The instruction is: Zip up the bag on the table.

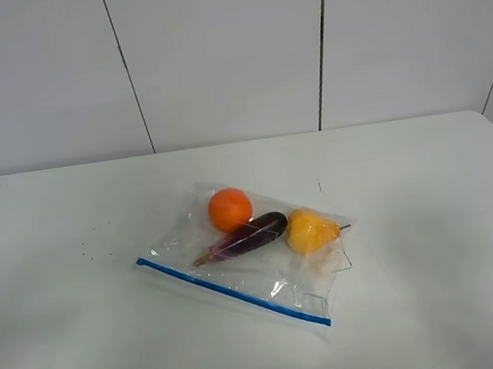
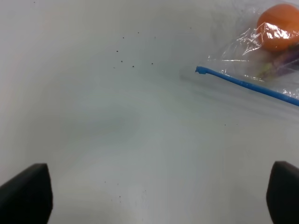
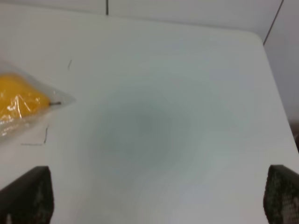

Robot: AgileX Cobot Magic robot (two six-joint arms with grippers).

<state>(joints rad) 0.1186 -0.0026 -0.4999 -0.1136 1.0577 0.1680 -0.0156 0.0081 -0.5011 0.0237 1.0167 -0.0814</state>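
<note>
The clear bag [image 1: 283,282] lies in the middle of the white table [image 1: 434,213], its blue zipper strip [image 1: 234,292] along the near edge. Inside are an orange fruit [image 1: 230,209], a purple eggplant [image 1: 249,236] and a yellow fruit [image 1: 311,230]. No gripper shows in the high view. In the left wrist view the left gripper [image 2: 159,196] is open and empty above bare table, with the bag [image 2: 252,56] and the zipper's end [image 2: 202,70] ahead and to one side. In the right wrist view the right gripper [image 3: 159,196] is open and empty, the bag's yellow-fruit corner [image 3: 18,100] off to one side.
A white panelled wall [image 1: 228,49] stands behind the table's far edge. Small dark specks [image 1: 90,248] mark the tabletop left of the bag. The table's rounded far right corner [image 3: 254,37] shows in the right wrist view.
</note>
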